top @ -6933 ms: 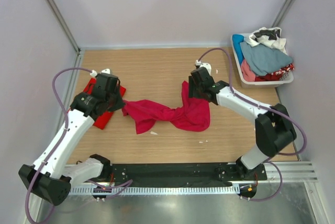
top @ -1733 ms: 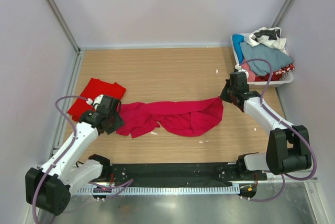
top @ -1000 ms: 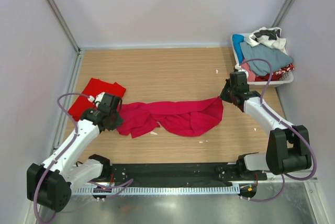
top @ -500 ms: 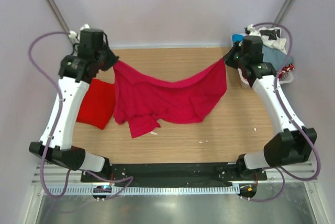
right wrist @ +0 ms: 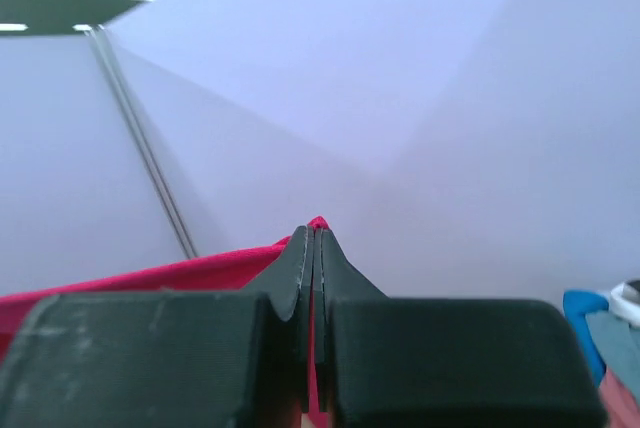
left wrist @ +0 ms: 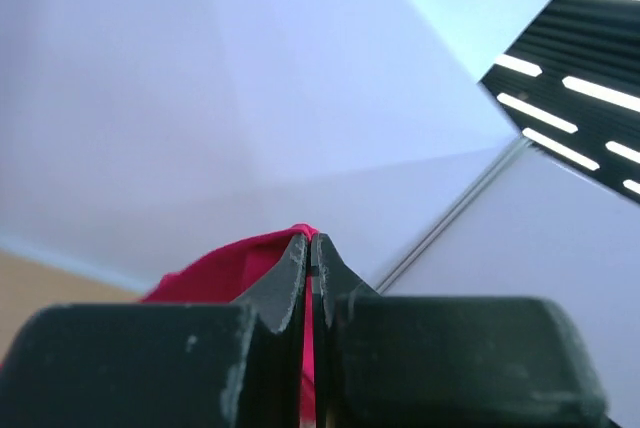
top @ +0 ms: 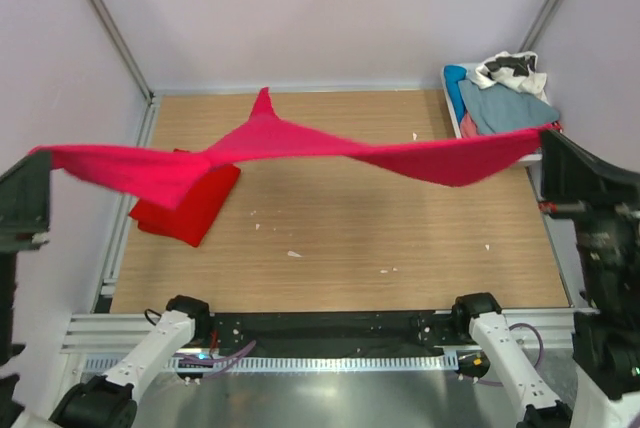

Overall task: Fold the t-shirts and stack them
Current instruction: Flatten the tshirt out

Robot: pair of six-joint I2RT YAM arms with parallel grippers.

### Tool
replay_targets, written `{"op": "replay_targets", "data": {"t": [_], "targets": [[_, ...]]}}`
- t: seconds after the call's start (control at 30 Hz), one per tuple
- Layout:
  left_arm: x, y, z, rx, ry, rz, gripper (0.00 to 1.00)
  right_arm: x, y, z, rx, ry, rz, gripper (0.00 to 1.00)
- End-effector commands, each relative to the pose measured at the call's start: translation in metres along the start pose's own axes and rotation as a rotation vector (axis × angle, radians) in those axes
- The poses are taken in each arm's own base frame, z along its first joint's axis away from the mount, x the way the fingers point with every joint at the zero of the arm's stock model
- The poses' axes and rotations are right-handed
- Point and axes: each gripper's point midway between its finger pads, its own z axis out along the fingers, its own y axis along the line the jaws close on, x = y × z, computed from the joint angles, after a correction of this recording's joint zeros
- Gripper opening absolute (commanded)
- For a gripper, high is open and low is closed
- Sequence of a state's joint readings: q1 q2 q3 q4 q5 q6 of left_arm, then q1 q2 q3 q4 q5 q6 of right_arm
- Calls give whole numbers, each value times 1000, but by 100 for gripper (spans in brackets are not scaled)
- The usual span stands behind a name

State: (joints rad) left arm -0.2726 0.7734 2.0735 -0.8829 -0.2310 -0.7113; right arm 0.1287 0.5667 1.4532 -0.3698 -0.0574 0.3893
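Crimson cloth spans almost the whole top view: the raspberry t-shirt (top: 300, 143) hangs stretched in the air above the bench (top: 400, 218), one end pinched by the left fingers (left wrist: 285, 278) and the other by the right fingers (right wrist: 290, 273). Both pairs are pressed together on a thin fold of its edge, as each wrist view shows. The cloth twists near its left-centre, and a pointed flap stands up at the far side. Below its left end the scarlet t-shirt (top: 195, 210) lies folded on the bench, near the left edge, apart from the raised one. The main risk, as I judge it, is that twist. If the shirt comes down as it hangs, it may land rolled or doubled rather than flat, and a clean fold would then be hard. Each grip also catches only a sliver of hem, so a quick swing could pull a corner free and drop that side. Its right end hangs near the white basket (top: 451, 98), where it could drape over the rim. That basket, at the bench's far right corner, holds a loose heap: a grey-blue garment (top: 505, 108), a white-and-dark piece (top: 510, 70), bright blue cloth (top: 455, 78) and a bit of pink.
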Motion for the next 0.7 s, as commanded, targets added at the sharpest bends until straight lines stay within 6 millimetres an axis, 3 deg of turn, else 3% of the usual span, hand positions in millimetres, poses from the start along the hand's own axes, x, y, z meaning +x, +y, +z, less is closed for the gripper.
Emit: {"op": "replay_targets", "data": {"t": [0.0, 0.07, 0.1, 0.13, 0.17, 0.23, 0.3, 0.43, 0.47, 0.5, 0.53, 0.57, 0.6, 0.67], "targets": [[-25, -25, 1, 94, -78, 32, 0, -16, 0, -6, 14, -39, -50, 1], [-31, -29, 6, 92, -91, 37, 0, -20, 1, -9, 22, -40, -53, 1], [-29, -30, 18, 77, -78, 39, 0, -21, 1, -6, 25, -37, -53, 1], [-34, -32, 11, 82, -84, 31, 0, -19, -2, -4, 34, -29, -51, 1], [-18, -26, 36, 41, -33, 38, 0, -16, -6, 0, 52, -22, -46, 1], [4, -17, 52, -8, 46, 16, 0, -5, -18, 12, 105, 2, -34, 1], [48, -2, 87, -60, 161, 5, 0, 5, -34, 20, 177, 17, -21, 1], [118, 26, 140, -123, 304, 2, 0, 53, -66, 52, 276, 138, -24, 1], [130, 31, 150, -134, 326, 7, 0, 80, -80, 68, 310, 199, -24, 1], [155, 44, 172, -163, 367, 17, 0, 100, -89, 77, 329, 238, -23, 1], [167, 51, 181, -180, 386, 25, 0, 114, -97, 84, 351, 265, -12, 1], [181, 59, 192, -199, 411, 31, 0, 143, -111, 97, 390, 330, -6, 1], [200, 68, 210, -220, 437, 36, 0, 149, -116, 104, 409, 342, 3, 1], [212, 73, 228, -231, 448, 38, 0, 163, -119, 119, 408, 366, 38, 1]]}}
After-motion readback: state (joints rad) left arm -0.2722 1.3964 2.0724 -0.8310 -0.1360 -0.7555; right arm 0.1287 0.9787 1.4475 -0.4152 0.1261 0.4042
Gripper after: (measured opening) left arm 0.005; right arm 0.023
